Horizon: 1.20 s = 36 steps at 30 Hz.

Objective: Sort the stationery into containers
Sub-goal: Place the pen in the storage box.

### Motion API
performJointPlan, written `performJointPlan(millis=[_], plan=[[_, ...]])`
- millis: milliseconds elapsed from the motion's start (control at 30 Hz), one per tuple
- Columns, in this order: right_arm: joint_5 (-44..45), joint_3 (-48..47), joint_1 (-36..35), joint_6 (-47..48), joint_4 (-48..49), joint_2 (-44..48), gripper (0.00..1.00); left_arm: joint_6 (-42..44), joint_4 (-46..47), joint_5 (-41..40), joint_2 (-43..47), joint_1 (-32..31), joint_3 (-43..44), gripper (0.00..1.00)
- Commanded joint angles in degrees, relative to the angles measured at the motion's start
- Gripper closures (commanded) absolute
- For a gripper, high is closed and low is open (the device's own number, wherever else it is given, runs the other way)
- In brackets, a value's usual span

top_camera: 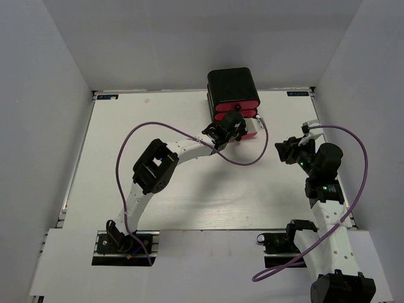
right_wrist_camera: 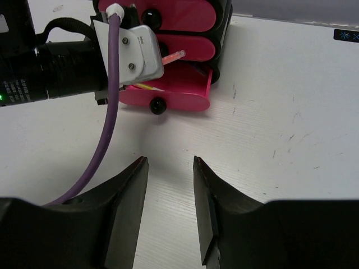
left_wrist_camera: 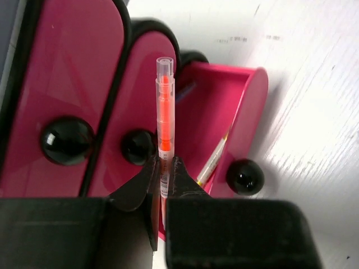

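Observation:
The black box (top_camera: 232, 85) with three pink-red drawers stands at the table's far middle. Its lowest drawer (left_wrist_camera: 221, 115) is pulled open; the other two are closed. My left gripper (left_wrist_camera: 164, 161) is shut on a thin orange pen (left_wrist_camera: 165, 109) and holds it over the open drawer; the gripper also shows in the top view (top_camera: 232, 129). A thin yellow stick (left_wrist_camera: 212, 161) and a bluish item (left_wrist_camera: 185, 89) lie inside the drawer. My right gripper (right_wrist_camera: 170, 163) is open and empty above bare table, right of the box (right_wrist_camera: 221, 33); it also shows in the top view (top_camera: 287, 150).
The left arm's wrist (right_wrist_camera: 61, 70) and its purple cable (right_wrist_camera: 106, 129) cross the space between my right gripper and the open drawer (right_wrist_camera: 174, 95). Grey walls enclose the white table (top_camera: 189, 189) at the back and sides.

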<state>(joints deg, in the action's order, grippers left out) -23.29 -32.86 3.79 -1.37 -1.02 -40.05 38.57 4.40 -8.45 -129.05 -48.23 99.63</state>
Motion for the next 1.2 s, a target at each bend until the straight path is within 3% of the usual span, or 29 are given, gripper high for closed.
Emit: performJointPlan(millis=[0, 167, 367, 700, 767, 800, 867, 900, 1000, 1067, 1100, 1167], plan=[[-0.44, 0.17, 0.34, -0.83, 3.04, 0.68, 0.56, 0.19, 2.28, -1.92, 3.11, 0.41, -1.28, 0.95], [-0.27, 0.17, 0.43, -0.83, 3.04, 0.59, 0.56, -0.33, 2.28, -3.15, 2.58, 0.94, -0.58, 0.84], [-0.09, 0.26, 0.60, -0.66, 3.13, 0.41, 0.56, -0.33, 2.80, -4.30, 2.58, 0.94, -0.58, 0.56], [-0.70, 0.78, 1.22, -0.22, 3.48, 0.24, 0.56, -3.05, 4.03, -4.30, 9.94, -0.72, -2.86, 0.49], [-2.37, 1.22, 1.22, 0.75, 3.65, 0.06, 0.57, -6.20, 3.95, -3.16, 13.28, -0.73, -4.18, 0.51], [-4.29, 1.57, 1.22, 1.10, 3.83, -0.29, 0.69, -11.70, 3.34, -2.63, 17.39, -0.73, -5.84, 0.63], [-8.34, 2.44, 1.13, 3.64, 3.83, -0.81, 0.85, -18.58, 0.89, -2.10, 22.07, -0.73, -9.78, 0.75], [-9.83, 2.63, 0.78, 5.39, 3.83, -1.43, 0.92, -27.14, -0.44, -0.88, 24.61, 0.23, -11.29, 0.85], [-14.77, 2.89, 0.43, 7.95, 3.57, -3.97, 0.92, -36.96, -7.10, -1.47, 34.90, 0.94, -18.14, 0.89], [-13.90, 2.01, 0.25, 9.18, 2.60, -8.00, 0.84, -42.85, -10.45, -0.96, 40.00, 0.94, -23.84, 0.82], [-13.89, 1.14, -0.18, 9.80, 2.08, -10.11, 0.77, -47.48, -14.56, -0.96, 45.24, 0.94, -25.53, 0.61], [-14.94, -0.44, -0.89, 10.50, 1.46, -12.93, 0.71, -50.68, -19.32, -1.57, 50.80, 0.94, -30.34, 0.45]])
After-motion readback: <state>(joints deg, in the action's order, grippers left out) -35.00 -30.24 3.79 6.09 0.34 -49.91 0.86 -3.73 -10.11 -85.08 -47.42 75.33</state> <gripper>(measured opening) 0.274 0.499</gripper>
